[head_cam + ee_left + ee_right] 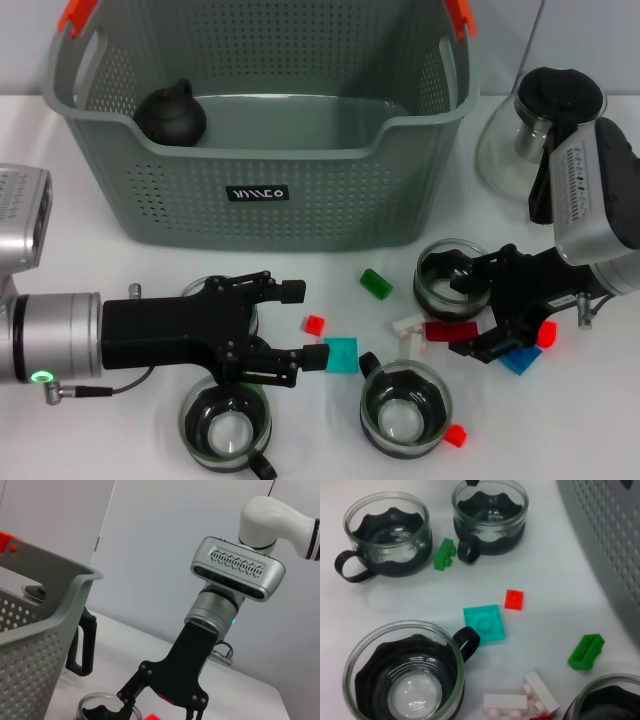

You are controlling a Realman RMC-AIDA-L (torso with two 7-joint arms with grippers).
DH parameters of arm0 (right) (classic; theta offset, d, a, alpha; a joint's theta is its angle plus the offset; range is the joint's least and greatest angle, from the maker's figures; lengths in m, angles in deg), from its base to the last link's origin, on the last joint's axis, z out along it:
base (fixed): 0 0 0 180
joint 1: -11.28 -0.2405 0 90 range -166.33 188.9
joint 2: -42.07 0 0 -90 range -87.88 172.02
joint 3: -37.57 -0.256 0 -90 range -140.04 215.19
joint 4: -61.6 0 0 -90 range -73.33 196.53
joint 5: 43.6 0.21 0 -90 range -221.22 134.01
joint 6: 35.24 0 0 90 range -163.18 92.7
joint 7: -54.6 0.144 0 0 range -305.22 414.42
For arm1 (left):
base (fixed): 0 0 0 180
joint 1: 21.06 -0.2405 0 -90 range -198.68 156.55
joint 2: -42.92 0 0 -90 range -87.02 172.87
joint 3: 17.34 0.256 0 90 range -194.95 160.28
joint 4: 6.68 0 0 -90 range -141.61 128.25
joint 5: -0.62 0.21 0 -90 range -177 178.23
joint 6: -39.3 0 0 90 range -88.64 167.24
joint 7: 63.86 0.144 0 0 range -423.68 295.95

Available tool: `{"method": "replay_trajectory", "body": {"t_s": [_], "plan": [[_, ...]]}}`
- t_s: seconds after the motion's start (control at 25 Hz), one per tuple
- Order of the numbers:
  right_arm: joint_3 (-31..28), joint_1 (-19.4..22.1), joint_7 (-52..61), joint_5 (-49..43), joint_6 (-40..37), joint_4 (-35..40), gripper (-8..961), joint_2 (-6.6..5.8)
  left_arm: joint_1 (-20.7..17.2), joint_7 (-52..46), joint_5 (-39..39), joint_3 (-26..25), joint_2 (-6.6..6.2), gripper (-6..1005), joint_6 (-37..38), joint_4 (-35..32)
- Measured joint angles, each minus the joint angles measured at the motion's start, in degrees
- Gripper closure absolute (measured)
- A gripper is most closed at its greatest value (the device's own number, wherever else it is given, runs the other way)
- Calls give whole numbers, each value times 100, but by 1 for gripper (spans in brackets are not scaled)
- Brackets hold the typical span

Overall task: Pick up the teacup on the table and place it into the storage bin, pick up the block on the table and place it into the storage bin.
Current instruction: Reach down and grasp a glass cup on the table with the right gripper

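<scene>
Standing at the back of a white table, the storage bin [270, 190] — grey-green, perforated, orange clips on its handles — holds a small black teapot [170, 113] in its left rear corner; in front of the bin, the left gripper [297, 324] hovers low with its fingers spread apart, holding nothing, a teal block [340, 354] just beside its near fingertip; a glass teacup [225, 427] sits in front of it, another teacup [405, 408] further right; right of the bin's front, the right gripper [478, 316] has its fingers wide open near a dark red block [450, 331], beside a third teacup [447, 273]; small red [314, 324], green [376, 283] and white [408, 331] blocks lie scattered between the grippers.
</scene>
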Motion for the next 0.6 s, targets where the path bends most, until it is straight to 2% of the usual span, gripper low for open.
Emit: {"method": "replay_trajectory", "body": {"t_s": [0.04,0.28,0.48,0.6], "plan": [[40,-5,28,1,27,-6,13,0,-3,0,0,0,1,66,-3,1],[283,-60,300,-14,276,-64,156,2,-8,0,9,-6,2,65,-16,1],[529,-60,367,8,511,-66,405,2,-42,0,12,-8,2,65,-25,1],[596,-67,398,14,515,-66,515,2,-59,0,3,-13,2,65,-26,1]]}}
